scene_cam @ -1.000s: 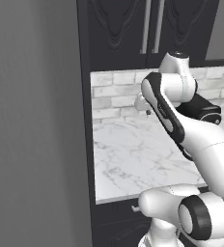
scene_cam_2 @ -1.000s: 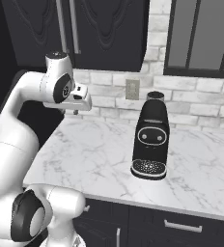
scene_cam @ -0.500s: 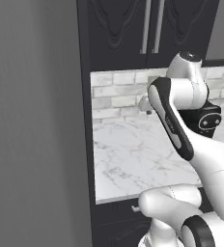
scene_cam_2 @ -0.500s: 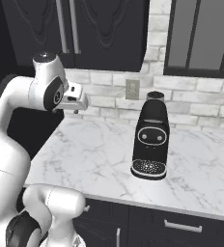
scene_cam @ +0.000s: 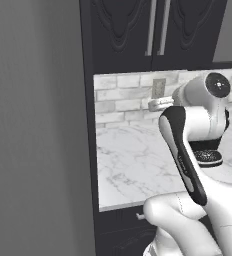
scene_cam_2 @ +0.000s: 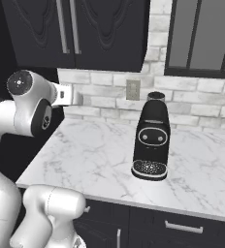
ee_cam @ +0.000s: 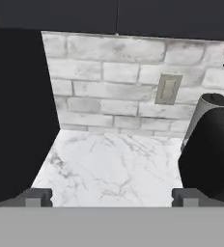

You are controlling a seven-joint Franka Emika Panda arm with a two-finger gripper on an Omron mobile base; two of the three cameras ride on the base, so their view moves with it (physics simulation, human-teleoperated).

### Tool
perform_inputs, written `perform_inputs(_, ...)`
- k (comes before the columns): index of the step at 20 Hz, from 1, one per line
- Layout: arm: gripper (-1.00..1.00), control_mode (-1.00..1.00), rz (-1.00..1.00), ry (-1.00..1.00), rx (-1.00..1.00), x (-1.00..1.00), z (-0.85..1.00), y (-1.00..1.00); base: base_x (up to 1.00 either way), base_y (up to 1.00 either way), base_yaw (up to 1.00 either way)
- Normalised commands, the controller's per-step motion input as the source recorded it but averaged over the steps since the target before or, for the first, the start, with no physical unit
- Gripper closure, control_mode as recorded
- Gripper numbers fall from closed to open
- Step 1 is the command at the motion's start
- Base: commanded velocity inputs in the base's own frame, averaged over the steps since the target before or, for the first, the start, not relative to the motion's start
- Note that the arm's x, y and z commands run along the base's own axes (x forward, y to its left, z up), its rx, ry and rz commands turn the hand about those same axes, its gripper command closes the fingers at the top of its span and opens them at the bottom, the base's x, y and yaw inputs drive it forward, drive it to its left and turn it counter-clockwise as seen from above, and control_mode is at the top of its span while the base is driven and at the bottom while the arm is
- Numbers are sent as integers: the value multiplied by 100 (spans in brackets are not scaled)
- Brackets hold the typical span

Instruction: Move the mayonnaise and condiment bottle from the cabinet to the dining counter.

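My gripper (ee_cam: 111, 198) is open, its two fingertips (ee_cam: 36, 197) far apart with nothing between them. It hovers over a small marble worktop (ee_cam: 109, 169) and faces a brick backsplash. The hand (scene_cam_2: 68, 95) pokes out from the arm's big joint, level with the bricks, below the cabinet (scene_cam_2: 100, 29). The cabinet (scene_cam: 133, 30) hangs above the worktop with both black doors shut, and its bar handles (scene_cam: 155, 27) meet at the middle. The mayonnaise and the condiment bottle are hidden. The dining counter is out of view.
A black coffee machine (scene_cam_2: 151, 138) stands on the worktop (scene_cam_2: 100, 155), to the gripper's right, and its side (ee_cam: 213, 149) shows in the hand view. A wall outlet (ee_cam: 168, 89) sits in the bricks. A dark panel (scene_cam: 88, 125) bounds the worktop's left end. Black drawers (scene_cam_2: 182, 225) run below.
The arm's big upper joint has sunk a little and drawn back toward the base. The worktop, the coffee machine and the cabinet doors stand as before.
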Motion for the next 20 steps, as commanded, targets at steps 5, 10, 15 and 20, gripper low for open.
perform_inputs(5,-100,-100,0,-38,0,0,50,-3,0,0,0)
perform_inputs(10,-100,-100,0,-35,0,0,52,-7,0,0,0)
perform_inputs(15,-100,-100,0,-31,0,2,51,-11,0,0,0)
perform_inputs(20,-100,-100,0,-21,2,21,44,-13,0,0,0)
